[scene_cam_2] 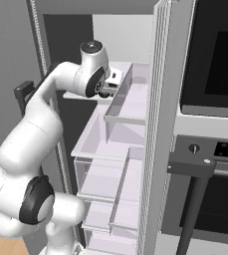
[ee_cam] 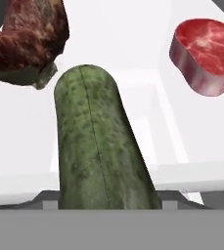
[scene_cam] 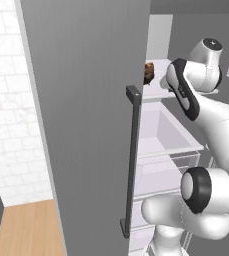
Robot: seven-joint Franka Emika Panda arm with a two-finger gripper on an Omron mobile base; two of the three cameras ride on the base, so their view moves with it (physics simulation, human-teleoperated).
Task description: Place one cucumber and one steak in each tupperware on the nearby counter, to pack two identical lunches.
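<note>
Gripper [scene_cam_2: 116,79] is inside the fridge [scene_cam: 86,100], clamped on a cucumber [ee_cam: 99,151]; steak [ee_cam: 204,56] lies beyond, to the right.

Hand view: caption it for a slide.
Cucumber up close on the white fridge shelf, dark steak and red steak behind.

- No text, label, brand name, number or sign can be read in any of the three views.
- The oven control panel [scene_cam_2: 224,148], at the right edge of the right base view, carries small light marks on its dark strip; they are too small and blurred to read.
- The round knob [scene_cam_2: 194,148] just left of that panel shows a short mark, not a legible character.
</note>
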